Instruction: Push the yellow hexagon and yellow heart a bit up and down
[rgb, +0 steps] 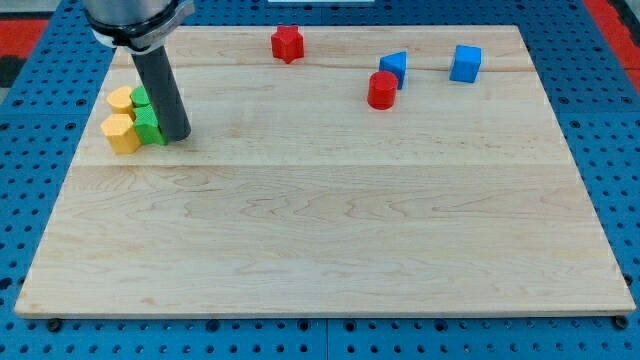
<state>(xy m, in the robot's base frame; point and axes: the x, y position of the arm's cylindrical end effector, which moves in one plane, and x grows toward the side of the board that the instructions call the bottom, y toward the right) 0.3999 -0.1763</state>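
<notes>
The yellow hexagon lies near the board's left edge, with the yellow heart just above it. Two green blocks sit pressed against their right sides. My tip stands on the board right beside the green blocks, on their right, apart from the yellow blocks. The rod rises from it toward the view's top left.
A red star block sits near the top edge. A red cylinder, a blue triangular block and a blue cube stand at the top right. The wooden board lies on a blue pegboard.
</notes>
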